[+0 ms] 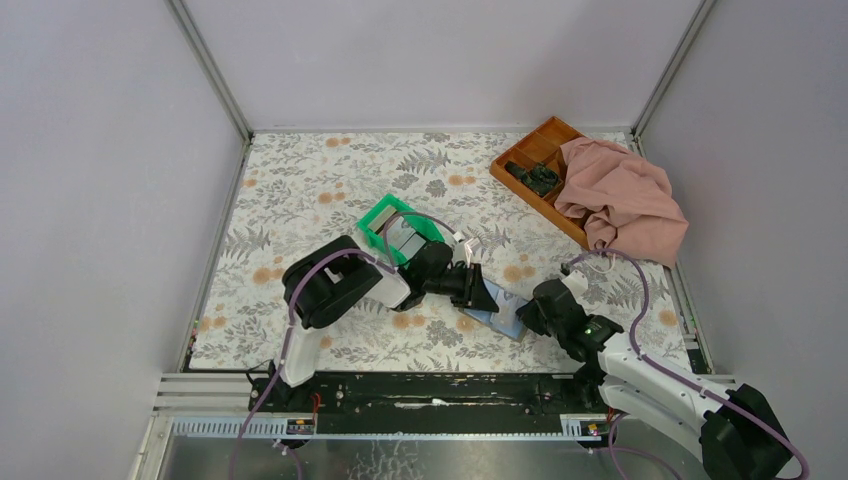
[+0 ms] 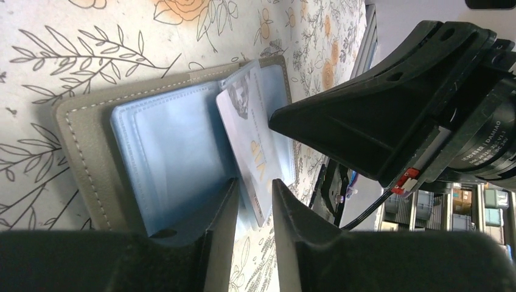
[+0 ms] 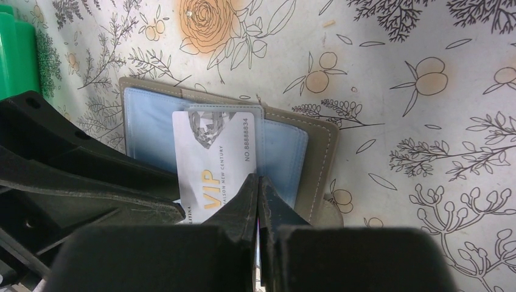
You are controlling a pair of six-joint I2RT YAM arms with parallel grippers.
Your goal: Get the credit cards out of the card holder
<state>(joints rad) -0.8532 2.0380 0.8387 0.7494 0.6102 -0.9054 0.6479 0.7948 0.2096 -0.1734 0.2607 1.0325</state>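
From above, the left gripper (image 1: pixel 478 285) and the right gripper (image 1: pixel 527 315) meet tip to tip over the card holder (image 1: pixel 497 312). It lies open on the table (image 1: pixel 300 200) directly beneath both. The green bin (image 1: pixel 398 232) sits behind the left gripper, beside its wrist.

In the left wrist view a whitish credit card (image 2: pixel 243 134) juts from a slot and runs back toward the camera, its near end lying in the left gripper's gap. The jaws stand narrow but parted, one on each side of the card (no firm pinch shows yet). Ahead and to their right, the right gripper's black wedge comes down over the holder's far leaf.

In the right wrist view the right gripper is closed, tips together with nothing visible between them, at the card's near edge over the blue lining. The left gripper fills the space to its left. Whether the tips press on the holder or on the card I cannot tell.

The step in hand, as I judge it, is drawing this card out. To do it well, the left jaws should close squarely on the card's faces. The right tips should bear on the holder, not the card. The pull should run low and straight along the slot, so the holder neither lifts nor folds.
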